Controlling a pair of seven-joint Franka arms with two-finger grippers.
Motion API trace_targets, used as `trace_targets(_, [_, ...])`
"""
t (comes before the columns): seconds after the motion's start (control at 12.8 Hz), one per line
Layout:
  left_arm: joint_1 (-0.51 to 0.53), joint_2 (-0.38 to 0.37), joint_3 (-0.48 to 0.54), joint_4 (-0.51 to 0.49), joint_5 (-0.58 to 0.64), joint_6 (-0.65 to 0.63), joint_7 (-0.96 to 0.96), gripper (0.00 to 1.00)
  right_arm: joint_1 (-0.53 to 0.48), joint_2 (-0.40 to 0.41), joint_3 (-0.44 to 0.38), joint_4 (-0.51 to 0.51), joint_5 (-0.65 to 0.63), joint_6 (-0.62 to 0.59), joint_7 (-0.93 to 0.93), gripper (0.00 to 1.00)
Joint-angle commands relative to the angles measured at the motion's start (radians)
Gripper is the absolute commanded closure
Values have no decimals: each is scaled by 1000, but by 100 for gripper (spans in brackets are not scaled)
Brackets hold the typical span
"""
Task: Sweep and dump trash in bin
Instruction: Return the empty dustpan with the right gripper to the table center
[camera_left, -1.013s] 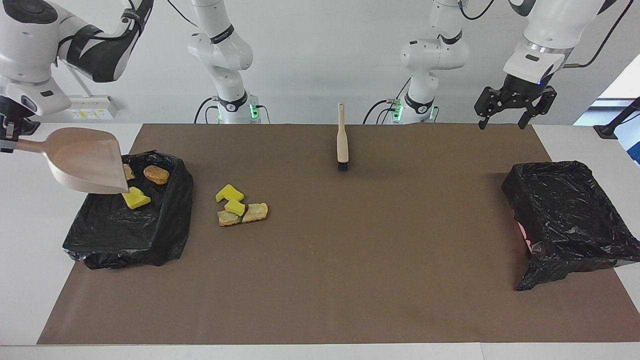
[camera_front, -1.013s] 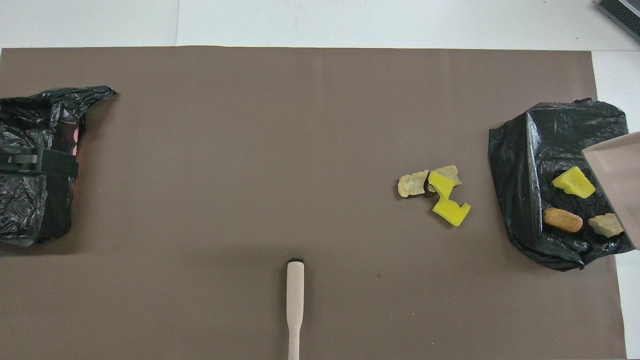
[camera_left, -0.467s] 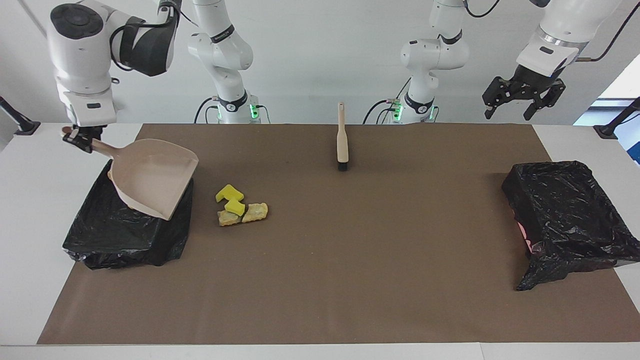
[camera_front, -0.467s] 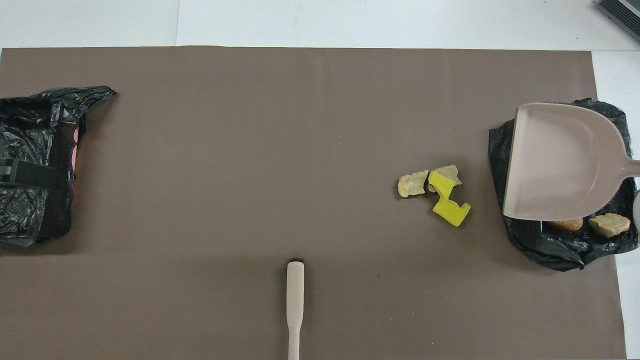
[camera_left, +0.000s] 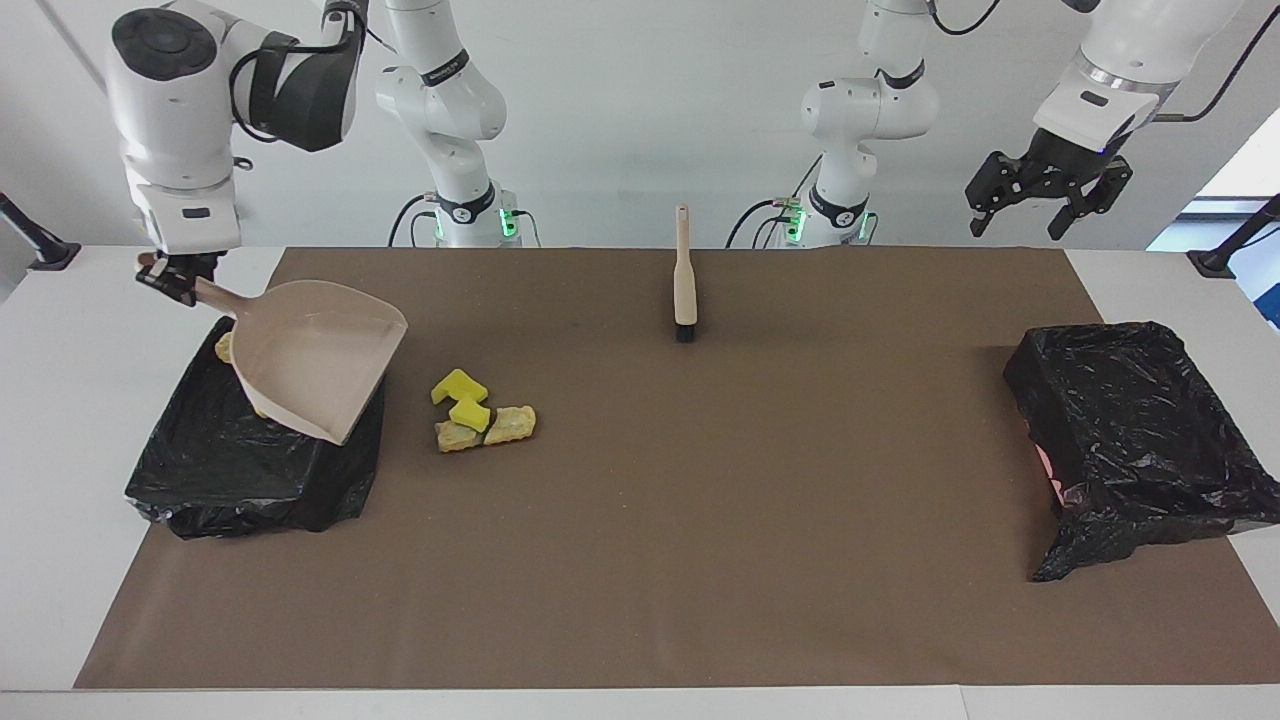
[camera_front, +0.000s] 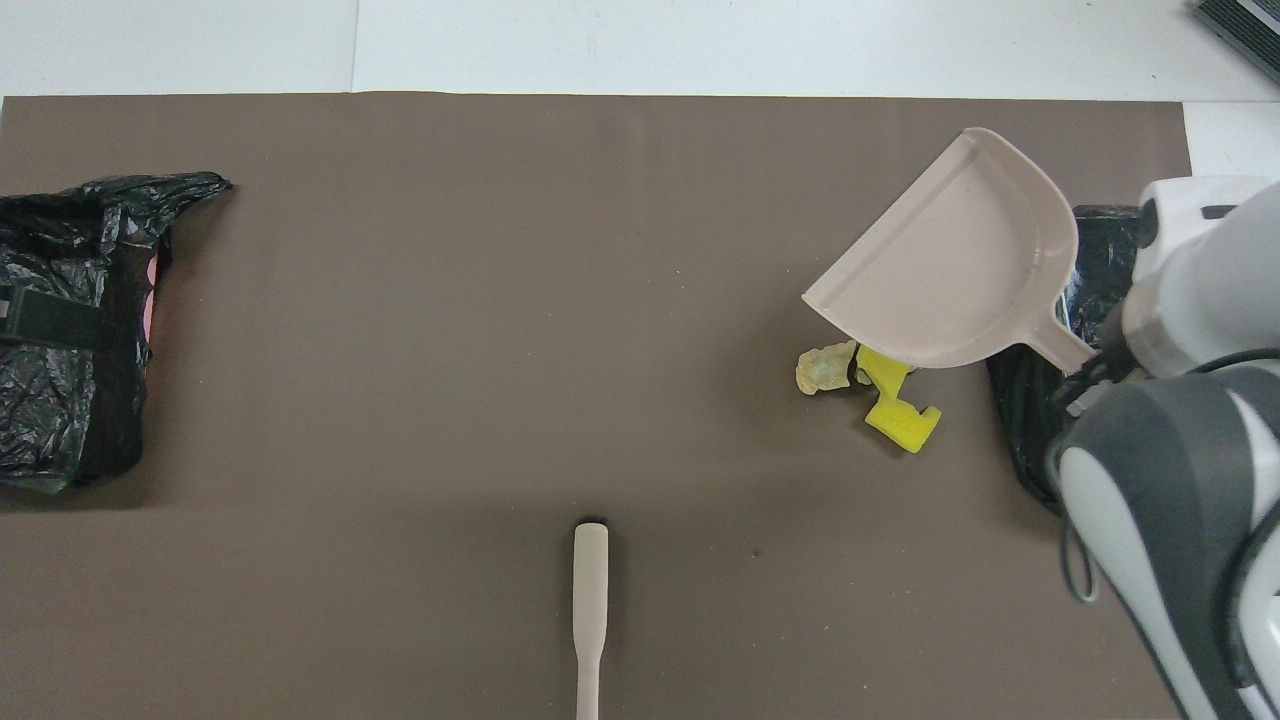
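A small heap of trash (camera_left: 484, 414), yellow sponge bits and tan crinkled lumps, lies on the brown mat just beside the black-bagged bin (camera_left: 250, 465) at the right arm's end, with a little more showing in that bin under the pan. The right gripper (camera_left: 172, 280) is clenched on the handle of the beige plastic dustpan (camera_left: 315, 355), holding it tilted above the bin's edge, probably to set it down on the mat. The left gripper (camera_left: 1050, 195) waits released, raised over its own end, while the beige brush (camera_left: 684, 275) lies untouched nearer to the robots.
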Motion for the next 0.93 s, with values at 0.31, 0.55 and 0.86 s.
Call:
trace_targets(0.31, [-1, -5, 8, 23, -14, -25, 8, 0, 294, 288, 15, 126, 95, 118, 852, 100])
trace_targets(0.55, [-3, -5, 7, 23, -16, -19, 2, 0, 377, 435, 15, 249, 103, 203, 1011, 100])
trace_targets(0.86, [-12, -5, 7, 23, -16, -24, 2, 0, 511, 596, 9, 355, 85, 290, 1147, 100])
